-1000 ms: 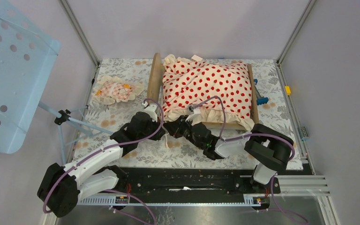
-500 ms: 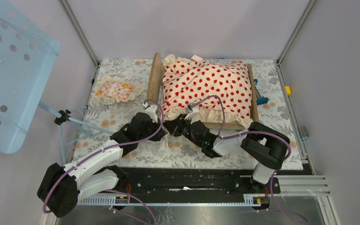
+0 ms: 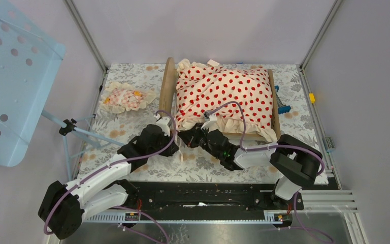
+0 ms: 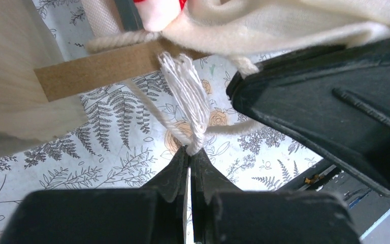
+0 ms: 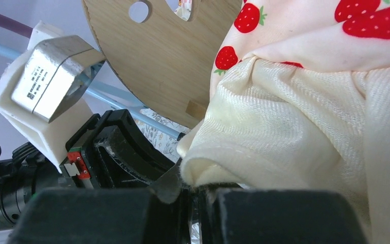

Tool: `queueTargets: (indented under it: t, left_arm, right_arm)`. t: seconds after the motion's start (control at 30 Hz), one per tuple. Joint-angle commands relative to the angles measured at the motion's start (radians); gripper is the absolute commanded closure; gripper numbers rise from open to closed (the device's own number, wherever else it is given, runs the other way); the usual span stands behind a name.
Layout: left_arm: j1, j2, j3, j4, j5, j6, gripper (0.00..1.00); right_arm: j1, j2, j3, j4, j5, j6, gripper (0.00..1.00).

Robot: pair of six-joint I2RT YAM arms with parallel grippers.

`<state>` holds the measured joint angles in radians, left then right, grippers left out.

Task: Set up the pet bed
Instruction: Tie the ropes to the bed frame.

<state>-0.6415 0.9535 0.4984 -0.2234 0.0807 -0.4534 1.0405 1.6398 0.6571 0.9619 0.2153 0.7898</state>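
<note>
— Anything likely to go wrong from here?
— Yes. Pinching a thin white tassel (image 4: 185, 96) in the fully closed left gripper (image 4: 189, 152); nipping the white cord in the closed right gripper (image 5: 193, 189). Might slip off the tassel, or drag the pet bed (image 3: 168, 84), just ahead of both, askew.
— Obstacles?
— Cramped, fingers nearly side by side. Pink pillow (image 3: 126, 97) well out to the left gripper's left.
</note>
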Motion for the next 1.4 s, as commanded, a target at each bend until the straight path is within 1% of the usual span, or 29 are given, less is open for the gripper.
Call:
queueTargets:
  t: [0.0, 0.27, 0.43, 0.77, 0.9, 1.03, 1.13, 1.3, 1.37]
  left_arm:
    - [-0.015, -0.018, 0.007, -0.001, 0.053, 0.008, 1.0]
    - [-0.053, 0.019, 0.05, -0.06, 0.054, 0.049, 1.0]
    - [-0.058, 0.041, 0.073, -0.06, 0.037, 0.073, 1.0]
    - [-0.058, 0.156, 0.173, -0.061, 0.011, 0.174, 1.0]
    - [-0.058, 0.181, 0.19, -0.055, 0.0, 0.202, 1.0]
    - [-0.058, 0.19, 0.187, -0.023, -0.012, 0.215, 1.0]
    - [-0.058, 0.199, 0.178, 0.011, -0.021, 0.217, 1.0]
    - [-0.058, 0.219, 0.177, 0.051, -0.028, 0.213, 1.0]
    - [-0.058, 0.224, 0.175, 0.063, -0.03, 0.21, 1.0]
  right_arm:
    - [-0.008, -0.037, 0.032, 0.003, -0.002, -0.024, 0.95]
    - [-0.008, -0.046, 0.03, -0.003, -0.008, -0.03, 0.95]
    - [-0.008, -0.052, 0.033, -0.022, -0.026, -0.039, 0.94]
    - [-0.009, -0.07, 0.033, -0.069, -0.06, -0.046, 0.91]
    - [-0.008, -0.09, 0.028, -0.101, -0.058, -0.051, 0.9]
    - [-0.008, -0.116, 0.018, -0.139, -0.045, -0.059, 0.81]
    - [-0.008, -0.137, 0.003, -0.159, -0.027, -0.068, 0.78]
    - [-0.008, -0.171, -0.004, -0.21, -0.001, -0.084, 0.67]
    - [-0.008, -0.186, -0.006, -0.232, 0.009, -0.084, 0.64]
